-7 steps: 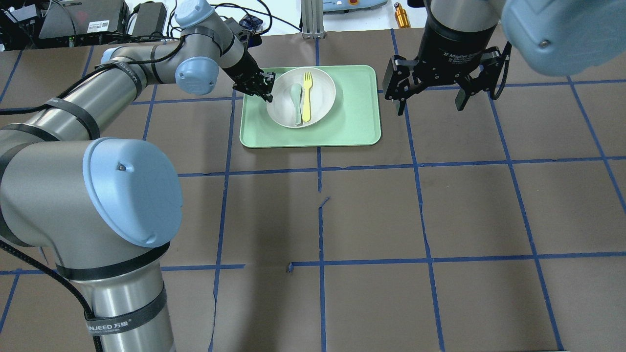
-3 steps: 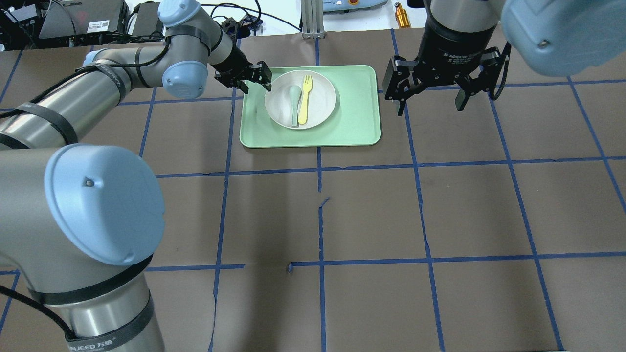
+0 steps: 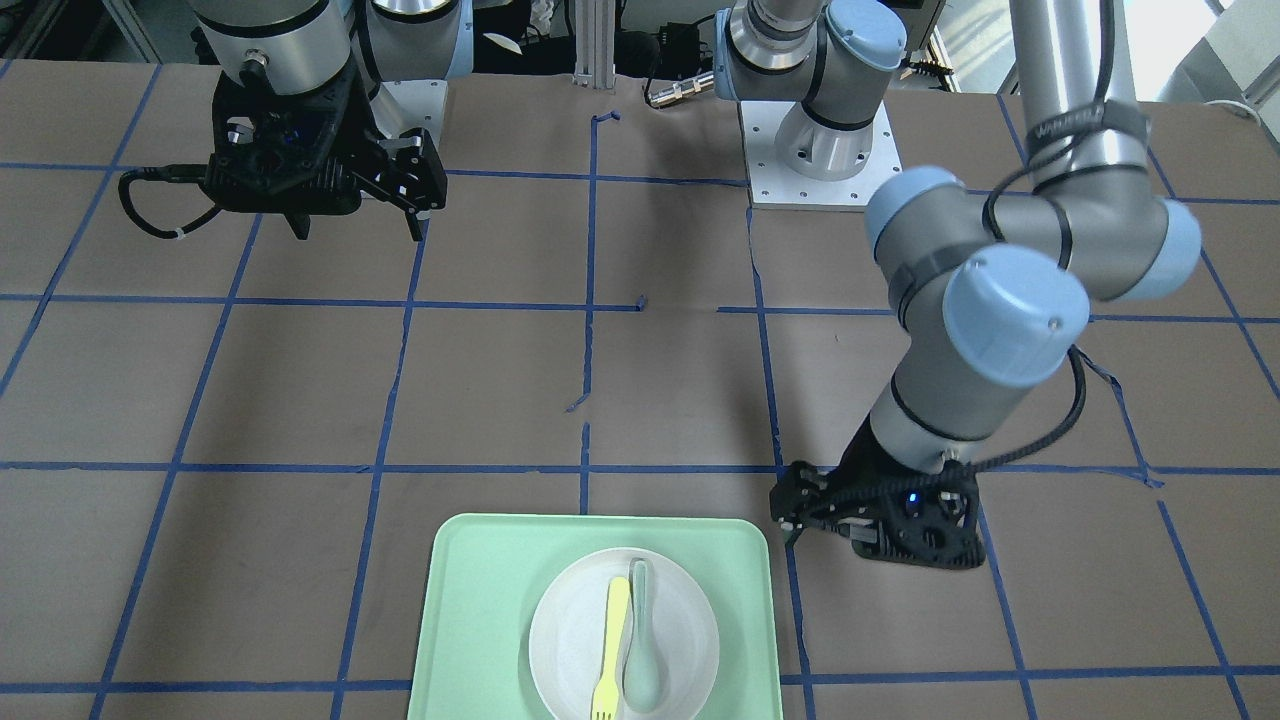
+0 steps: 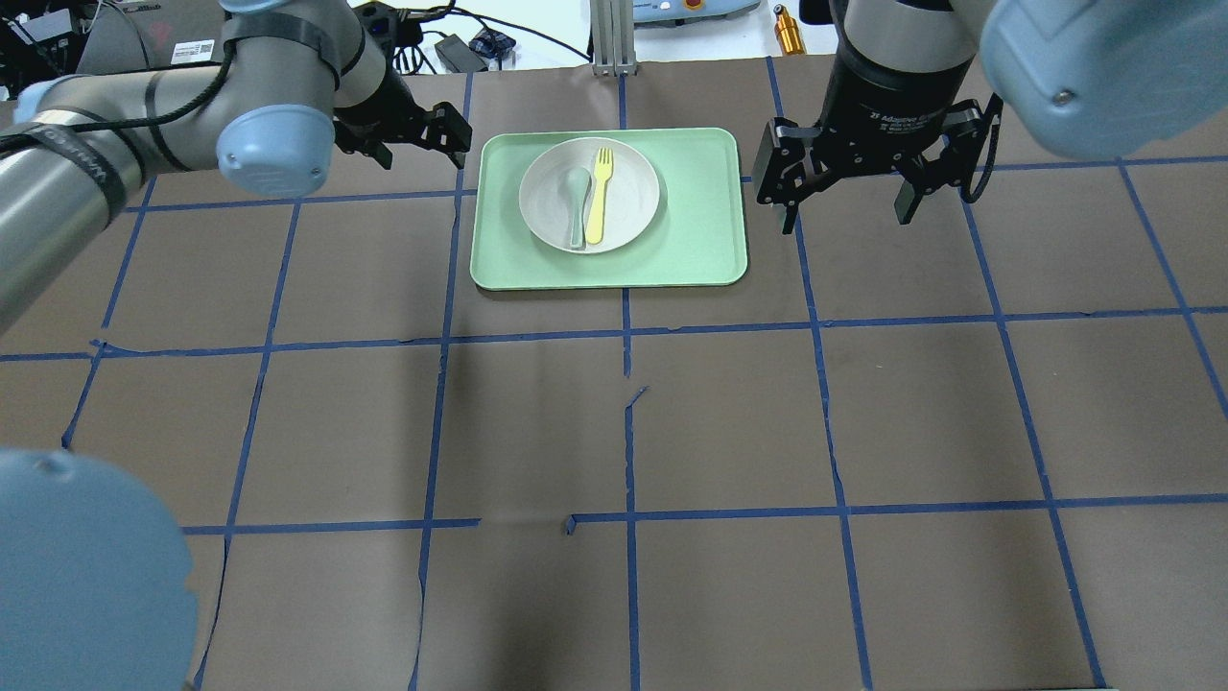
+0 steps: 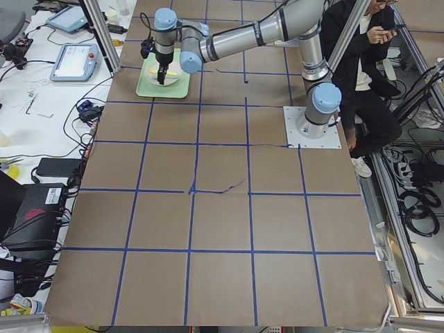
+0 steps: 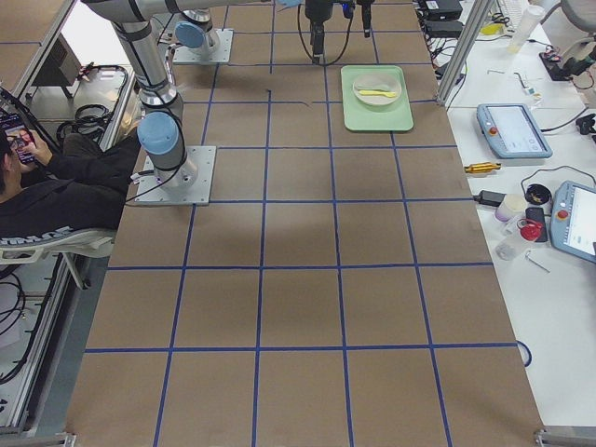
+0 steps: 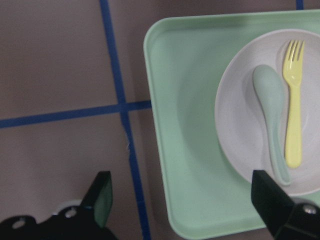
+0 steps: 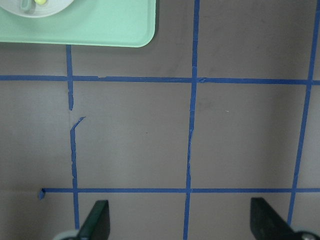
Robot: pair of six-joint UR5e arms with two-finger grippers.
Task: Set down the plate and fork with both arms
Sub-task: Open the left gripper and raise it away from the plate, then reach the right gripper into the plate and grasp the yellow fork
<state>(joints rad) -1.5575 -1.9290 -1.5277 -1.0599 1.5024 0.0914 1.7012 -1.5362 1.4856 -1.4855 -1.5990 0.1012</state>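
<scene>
While plate [image 4: 638, 197], bearing fork [image 4: 600, 197], is sitting on tray [image 4: 700, 240], left gripper [image 4: 419, 149] and right gripper [image 4: 844, 213] are hovering released and empty beside it, placing seemingly done.

Left tool [image 4: 422, 144], right tool [image 4: 844, 206]: jaws apart

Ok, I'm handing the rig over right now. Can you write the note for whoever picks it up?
Left tool: open, empty, just off the green tray on the robot's left side, not touching the plate.
Right tool: open, empty, off the tray's opposite side.
Things: the plate sits on the tray; the fork lies in the plate beside a spoon.
Done: plate and fork look placed; neither is held.
Left: probably pulling the left arm back, and moving the right arm in toward the tray and closing its gripper.
</scene>
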